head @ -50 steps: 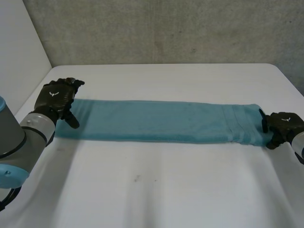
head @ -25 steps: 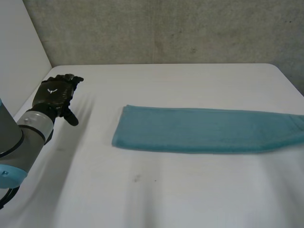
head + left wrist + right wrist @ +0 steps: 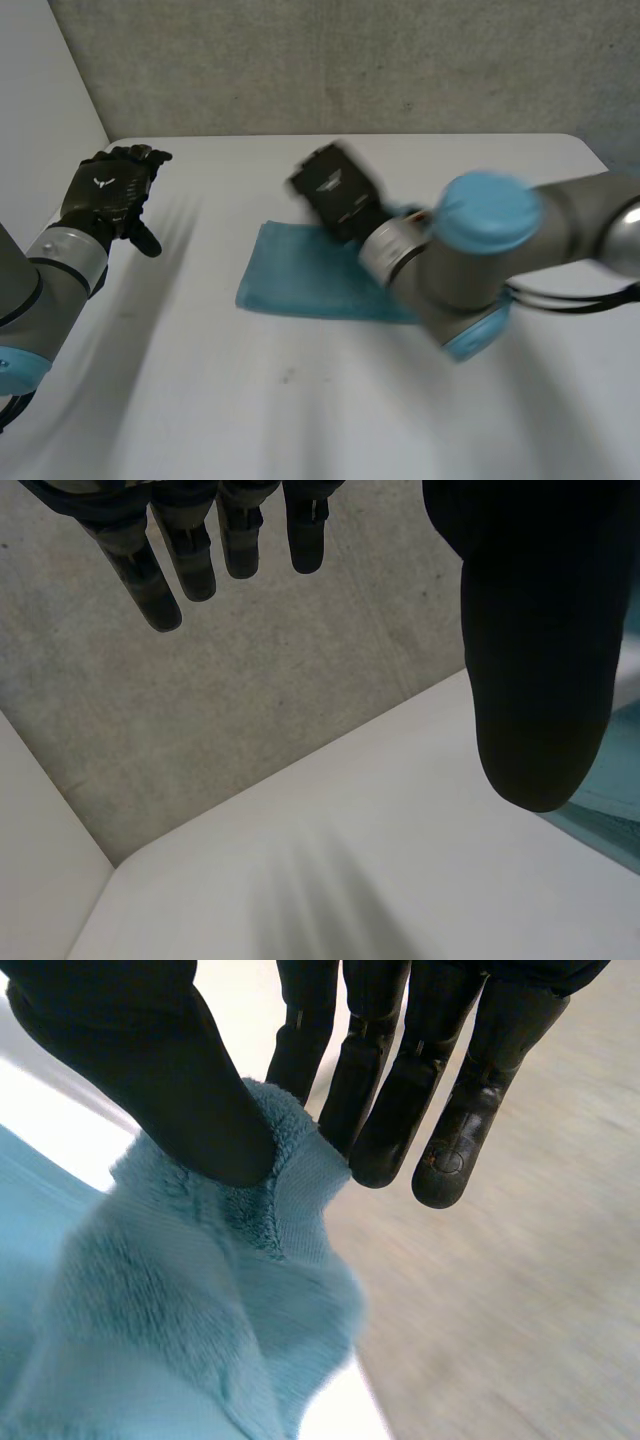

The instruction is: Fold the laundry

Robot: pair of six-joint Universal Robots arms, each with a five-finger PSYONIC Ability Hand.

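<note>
A teal towel [image 3: 290, 278] lies on the white table [image 3: 300, 420], its left end showing in the head view. My right arm [image 3: 480, 260] reaches across over it. At that arm's end my right hand [image 3: 335, 190] hovers above the towel's left part. In the right wrist view the right hand [image 3: 150, 1060] pinches a fold of the towel's [image 3: 180, 1340] end between thumb and fingers. My left hand [image 3: 105, 195] is held above the table's left side, apart from the towel, fingers [image 3: 200, 540] straight and empty. A sliver of towel [image 3: 610, 810] lies beside its thumb.
A grey concrete wall [image 3: 350, 60] runs behind the table's far edge. A white panel [image 3: 40, 110] stands at the left. Bare table surface spreads in front of the towel and around the left hand.
The towel slid right, away from my left hand. My right arm then swung in from the right edge over the towel, carrying its end leftward. The left hand barely moved.
</note>
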